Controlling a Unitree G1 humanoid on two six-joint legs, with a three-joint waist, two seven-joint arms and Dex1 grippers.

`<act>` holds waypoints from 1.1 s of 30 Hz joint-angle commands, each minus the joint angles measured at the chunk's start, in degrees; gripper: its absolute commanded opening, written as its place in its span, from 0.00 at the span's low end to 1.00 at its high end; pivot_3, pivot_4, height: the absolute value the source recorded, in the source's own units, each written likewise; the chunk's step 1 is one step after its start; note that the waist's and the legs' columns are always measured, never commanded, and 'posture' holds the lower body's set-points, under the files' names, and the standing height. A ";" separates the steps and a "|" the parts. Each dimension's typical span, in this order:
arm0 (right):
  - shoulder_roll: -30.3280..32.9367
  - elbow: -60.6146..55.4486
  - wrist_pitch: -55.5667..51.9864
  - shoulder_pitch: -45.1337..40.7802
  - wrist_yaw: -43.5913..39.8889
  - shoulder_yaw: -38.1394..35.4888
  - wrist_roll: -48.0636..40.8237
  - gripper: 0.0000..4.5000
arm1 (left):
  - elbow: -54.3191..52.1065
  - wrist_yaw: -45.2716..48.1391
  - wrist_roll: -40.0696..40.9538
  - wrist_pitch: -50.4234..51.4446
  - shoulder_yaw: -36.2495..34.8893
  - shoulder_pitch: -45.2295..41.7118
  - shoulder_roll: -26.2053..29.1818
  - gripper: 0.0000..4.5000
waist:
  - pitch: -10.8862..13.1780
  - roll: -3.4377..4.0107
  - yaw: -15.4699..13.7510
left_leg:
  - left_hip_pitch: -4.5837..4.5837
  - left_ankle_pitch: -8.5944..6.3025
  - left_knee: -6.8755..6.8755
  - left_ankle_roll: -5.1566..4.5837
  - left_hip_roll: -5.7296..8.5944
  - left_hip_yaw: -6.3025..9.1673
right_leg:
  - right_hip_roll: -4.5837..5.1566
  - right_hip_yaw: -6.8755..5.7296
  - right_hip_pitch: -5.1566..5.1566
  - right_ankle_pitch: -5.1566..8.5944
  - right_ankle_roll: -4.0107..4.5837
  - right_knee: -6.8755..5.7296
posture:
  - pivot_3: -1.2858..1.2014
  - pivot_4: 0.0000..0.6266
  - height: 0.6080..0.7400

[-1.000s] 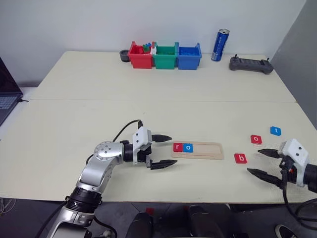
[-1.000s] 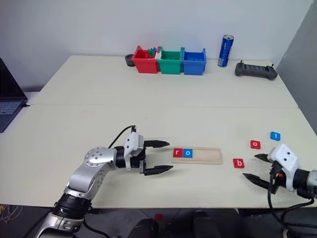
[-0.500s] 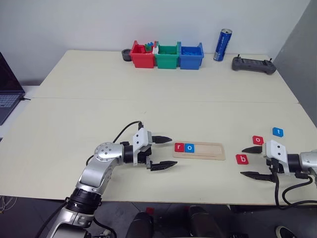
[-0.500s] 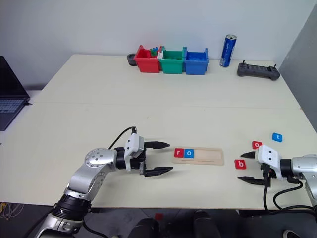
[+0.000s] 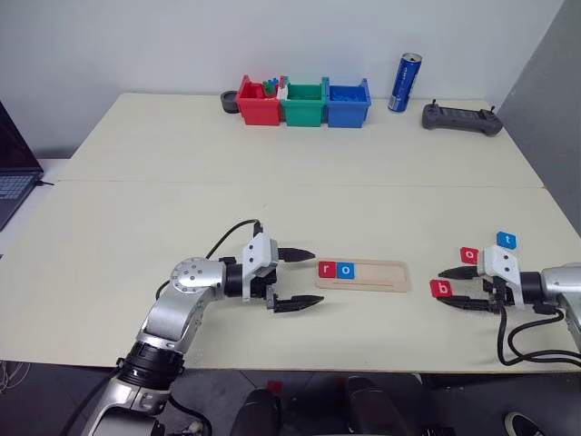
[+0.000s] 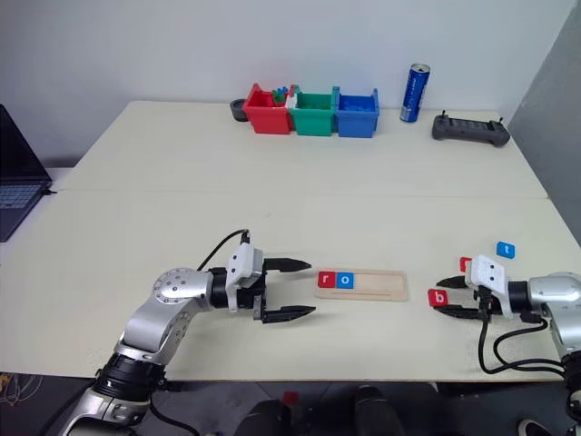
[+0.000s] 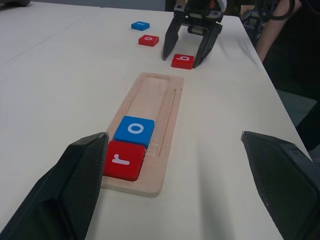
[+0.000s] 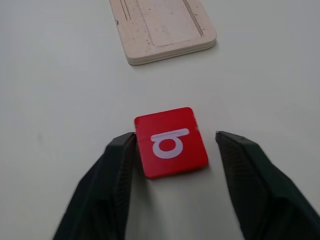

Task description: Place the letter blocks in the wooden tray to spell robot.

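A pale table [image 5: 272,163] holds the wooden tray [image 5: 381,276], a long strip lying flat; the red r block [image 5: 327,269] and the blue o block [image 5: 345,270] sit side by side in the tray's end nearest the left gripper [image 5: 300,279]; that gripper rests low over the table with its two black fingers spread wide and nothing between them, the filled end of the tray just beyond its fingertips; the right gripper [image 8: 172,145] is down at the table with its jaws partly open around the red b block [image 8: 171,141], which lies flat between them; one finger [image 8: 117,165] touches the block's edge while the other stands slightly apart, so no firm grip shows; just behind that gripper, toward the back of the table, lie a red o block [image 5: 468,255] and a blue t block [image 5: 507,240], close together.
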State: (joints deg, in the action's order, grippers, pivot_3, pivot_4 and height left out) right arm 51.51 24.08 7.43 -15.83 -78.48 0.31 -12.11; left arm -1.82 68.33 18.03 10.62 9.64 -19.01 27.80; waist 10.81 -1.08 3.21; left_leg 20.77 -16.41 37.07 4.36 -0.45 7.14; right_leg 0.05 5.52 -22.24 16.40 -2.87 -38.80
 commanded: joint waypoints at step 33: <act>-14.08 -12.95 -11.46 -10.28 4.80 8.31 -1.17 0.33 | -6.23 -0.86 6.22 -0.30 -3.70 3.34 2.71 1.00 | 0.00 0.02 -0.01 | 0.06 0.00 -0.02 0.01 -0.01 0.18 | 0.02 -0.15 -0.06 0.00 0.01 -0.07 | 0.52 0.24 1.00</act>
State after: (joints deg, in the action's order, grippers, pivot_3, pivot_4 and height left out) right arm 37.53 12.83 -4.11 -25.48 -73.62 8.54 -13.13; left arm -6.03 67.94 24.23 11.74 6.74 -15.74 30.05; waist 10.81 -1.07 3.20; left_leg 20.83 -16.41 37.05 4.37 -0.45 7.32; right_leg 0.08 5.36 -22.30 16.40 -2.86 -38.87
